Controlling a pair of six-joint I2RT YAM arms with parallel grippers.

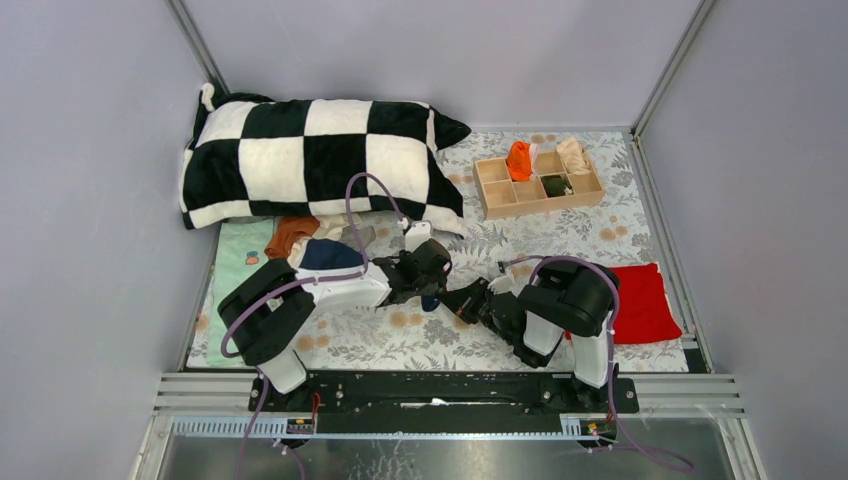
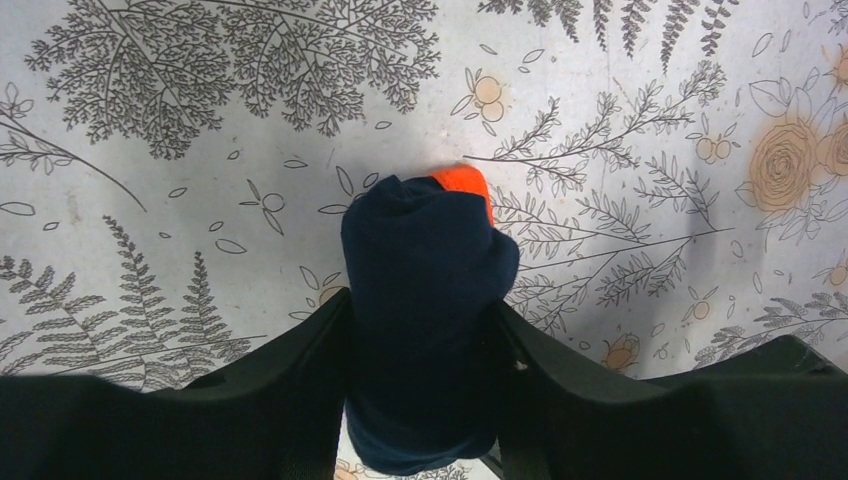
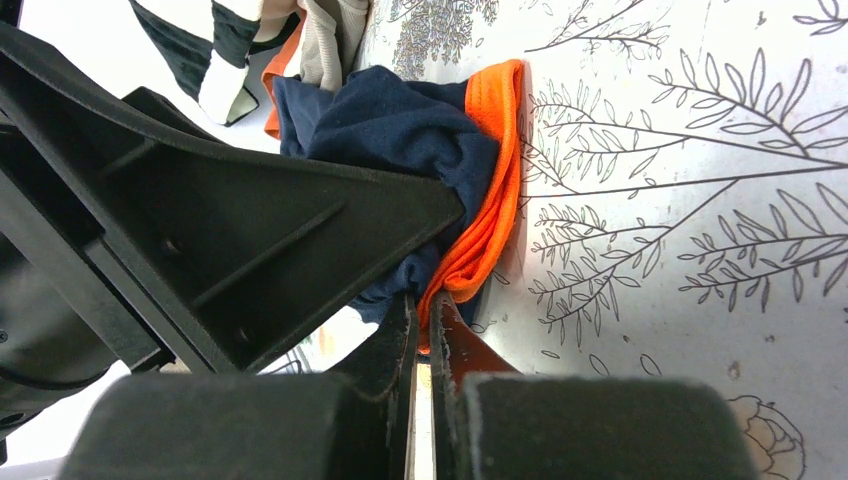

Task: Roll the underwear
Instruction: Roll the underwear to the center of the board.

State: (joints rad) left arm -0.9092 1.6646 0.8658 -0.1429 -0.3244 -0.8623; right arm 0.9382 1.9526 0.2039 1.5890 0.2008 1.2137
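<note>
**Both grippers on the navy brief at mid-table**

Closest to the arm bases, the right gripper had its fingers pressed together, with a fold of the orange trim caught between the tips. That trim belonged to the navy underwear, a bunched-up bundle lying on the floral table cover near the front middle of the table, between the two wrists.

The left gripper held the same bundle from the other side. Its two black fingers stood apart with the cloth filling the gap and touching both, and the bundle bulged a little wider just past the fingertips. In the left wrist view a patch of the trim showed at the bundle's far end.

To the right of the right arm, a red cloth lay flat near the table's right edge.

Behind the left arm sat a loose pile, with a rust-brown brief and a dark blue piece just beside a mint-green cloth.

Farther back on the right stood a wooden divided tray. It held a bright orange roll in a back compartment, a beige roll in the back right corner and a dark roll in a front compartment.

Farthest away, at the back left, lay the black-and-white checked pillow
</note>
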